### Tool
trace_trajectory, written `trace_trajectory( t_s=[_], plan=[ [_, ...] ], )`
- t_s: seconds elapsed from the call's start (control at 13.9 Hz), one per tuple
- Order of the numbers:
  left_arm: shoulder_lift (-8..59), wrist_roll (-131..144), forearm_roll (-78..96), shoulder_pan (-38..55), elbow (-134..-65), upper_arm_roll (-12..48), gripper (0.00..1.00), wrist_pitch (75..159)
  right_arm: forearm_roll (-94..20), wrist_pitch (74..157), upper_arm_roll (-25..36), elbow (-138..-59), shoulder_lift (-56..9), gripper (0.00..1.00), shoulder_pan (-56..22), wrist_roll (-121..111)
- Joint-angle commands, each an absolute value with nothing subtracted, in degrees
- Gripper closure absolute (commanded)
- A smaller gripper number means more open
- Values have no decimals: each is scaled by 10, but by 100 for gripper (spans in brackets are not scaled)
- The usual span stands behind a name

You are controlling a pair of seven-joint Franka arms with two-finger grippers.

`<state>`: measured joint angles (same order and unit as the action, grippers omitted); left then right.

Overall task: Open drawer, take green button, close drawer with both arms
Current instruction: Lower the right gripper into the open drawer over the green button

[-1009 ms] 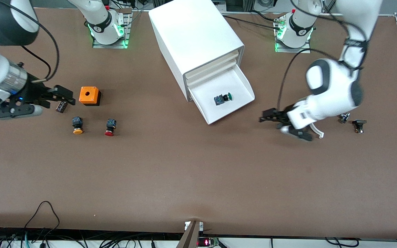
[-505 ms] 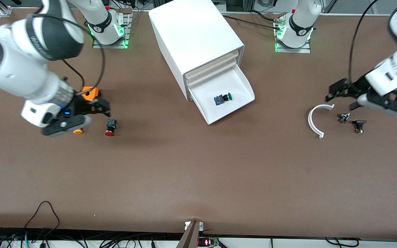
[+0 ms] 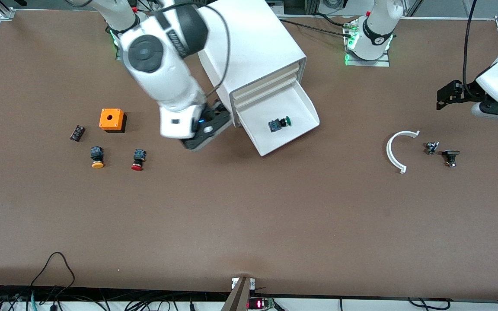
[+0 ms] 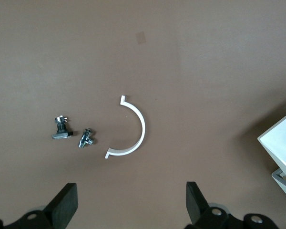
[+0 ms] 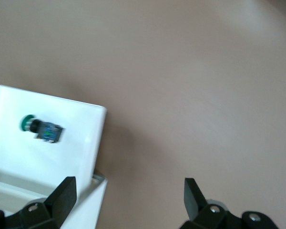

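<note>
So the drawer (image 3: 281,123) is pulled out of the cabinet (image 3: 249,47) and that's my reference for everything here. Nearer the camera than the drawer there's just bare table (image 3: 249,224). The green button (image 3: 280,123) lies on its side inside the drawer, roughly mid-tray, nothing touching it.

The right gripper (image 3: 208,129) hangs just beside the drawer, over the table on the right arm's side, fingers spread wide apart and empty; its wrist view shows the button (image 5: 40,130) off at an angle, not between the fingers.

What I'd worry about: the tray has raised walls, and coming in sideways from there could clip the side wall and shove the drawer or twist the whole cabinet. The button being on its side with a round cap, it'll probably roll or skid on that slick plastic if one finger lands first.

The left gripper (image 3: 458,93) waits well away from the drawer at the left arm's end, fingers apart, empty, above a white curved piece (image 3: 398,149) and two small metal parts (image 3: 441,153).
</note>
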<state>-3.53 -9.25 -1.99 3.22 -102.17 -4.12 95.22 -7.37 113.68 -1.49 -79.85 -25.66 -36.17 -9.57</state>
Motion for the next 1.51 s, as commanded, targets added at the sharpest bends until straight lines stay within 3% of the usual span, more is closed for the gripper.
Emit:
trace_trajectory(
  t_s=[0.0, 0.43, 1.44],
  plan=[
    [-11, -84, -28, 29, -978, -40, 0, 932, -84, 1150, -8, -700, -345, 0, -405, -220],
    [11, -85, -26, 38, -935, -33, 0, 931, -72, 1175, -4, -687, -395, 0, -454, -503],
    [10, -84, -12, 37, -933, -33, 0, 928, -29, 1194, -7, -694, -464, 0, -512, -504]
  ],
)
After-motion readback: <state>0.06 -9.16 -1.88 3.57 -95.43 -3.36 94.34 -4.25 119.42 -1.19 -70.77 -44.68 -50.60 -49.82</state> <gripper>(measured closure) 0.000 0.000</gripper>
